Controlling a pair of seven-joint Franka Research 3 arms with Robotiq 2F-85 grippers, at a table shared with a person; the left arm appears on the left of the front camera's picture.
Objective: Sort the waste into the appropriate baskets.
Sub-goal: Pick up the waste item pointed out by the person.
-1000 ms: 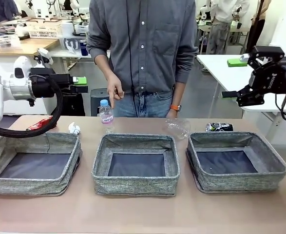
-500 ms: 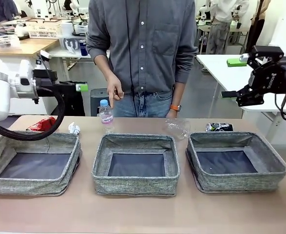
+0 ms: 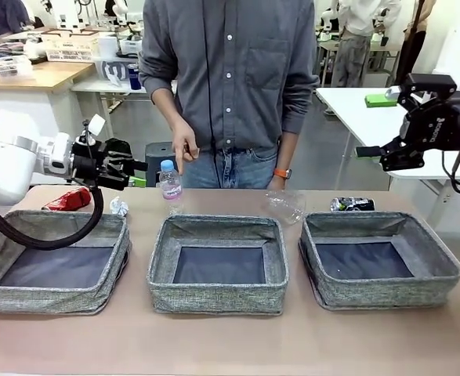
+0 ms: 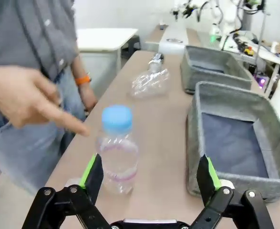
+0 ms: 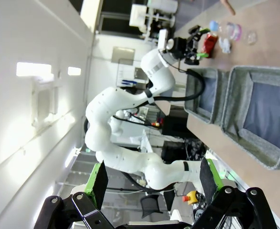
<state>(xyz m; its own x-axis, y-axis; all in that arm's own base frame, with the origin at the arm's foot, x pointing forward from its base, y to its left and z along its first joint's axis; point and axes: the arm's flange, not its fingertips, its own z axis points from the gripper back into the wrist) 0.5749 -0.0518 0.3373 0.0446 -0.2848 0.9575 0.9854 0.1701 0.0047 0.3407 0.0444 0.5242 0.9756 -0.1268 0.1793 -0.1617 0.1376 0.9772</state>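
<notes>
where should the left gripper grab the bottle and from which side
Around the bottle, on its straight labelled body below the cap, probably coming in level from the robot's left. It stands upright, and the open left gripper faces it side-on. The person's hand crowds the cap.

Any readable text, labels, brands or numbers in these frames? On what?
Nothing reads cleanly.
bottle label: pink band, print blurred.
dark can: print too small to read.
red can: print too small to read.
right gripper body: white lettering, too small to read.
</notes>
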